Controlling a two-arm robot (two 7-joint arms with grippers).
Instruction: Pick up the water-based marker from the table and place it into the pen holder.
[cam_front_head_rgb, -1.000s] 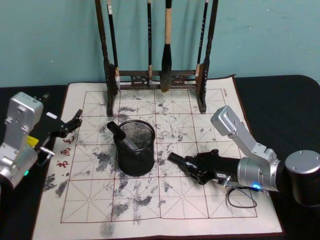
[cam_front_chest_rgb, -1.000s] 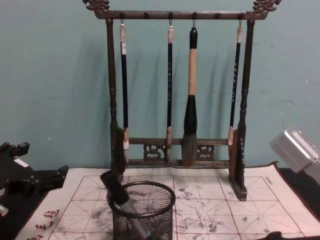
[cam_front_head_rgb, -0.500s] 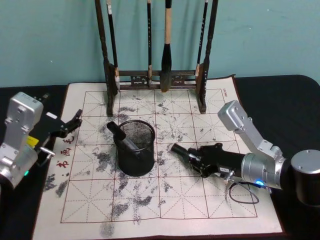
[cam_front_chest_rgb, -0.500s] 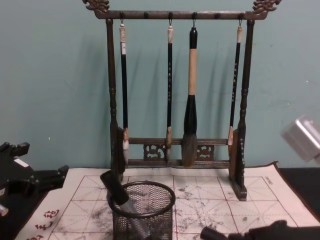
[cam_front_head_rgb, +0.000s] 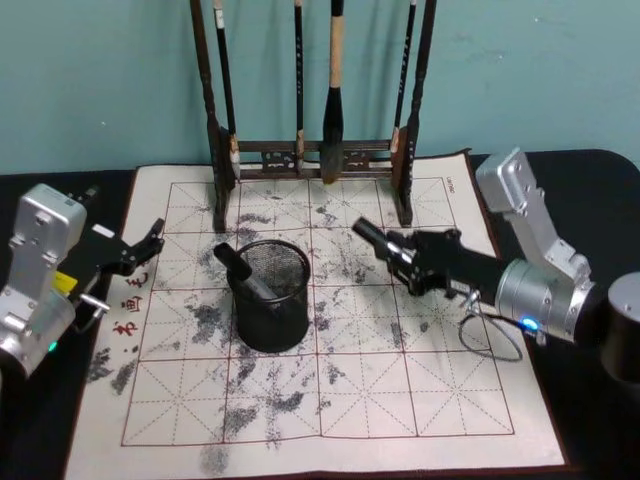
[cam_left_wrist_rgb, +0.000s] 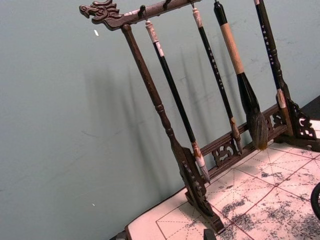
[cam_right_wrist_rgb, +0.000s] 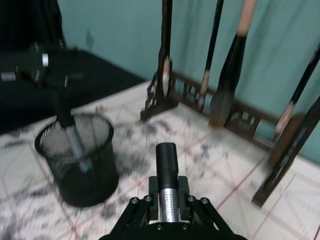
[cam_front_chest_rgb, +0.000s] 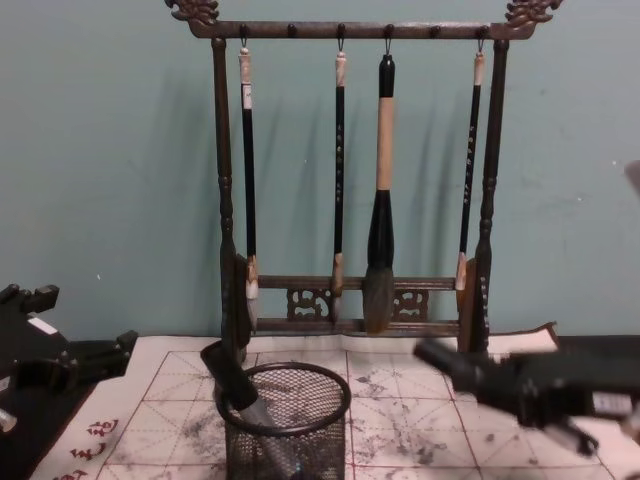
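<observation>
Table (cam_front_head_rgb: 565, 195): A dark table is carrying everything. It is showing at both sides of the mat.
Mat (cam_front_head_rgb: 300, 400): A white mat with red lines and grey ink spots is lying flat on the table. Red letters are sitting near its left edge.
Rack (cam_front_chest_rgb: 225, 200): A tall dark wooden rack is standing at the back of the mat, in front of a blue-green wall.
Brushes (cam_front_chest_rgb: 380, 200): Four long brushes are hanging from the top bar of the rack. The third from the left is the fattest.
Left gripper (cam_front_head_rgb: 148, 243): It is waiting at the left edge of the mat, well apart from the cup. Its fingers are standing apart and are holding nothing.
Right gripper (cam_front_head_rgb: 412, 260): It is reaching in from the right and hanging in the air over the mat, between the cup and the right foot of the rack. Its fingers are squeezing tight on the marker's silver part.
Cup (cam_front_head_rgb: 270, 320): A black wire cup is standing upright near the middle of the mat, left of the right gripper.
Marker (cam_front_head_rgb: 371, 234): It is up in the air in the right gripper, near the cup but not touching it. Its fat black cap is sticking out past the fingers and pointing to the left and back.
Other marker (cam_front_head_rgb: 238, 266): It is already leaning inside the cup, with its black cap poking out over the left rim.
</observation>
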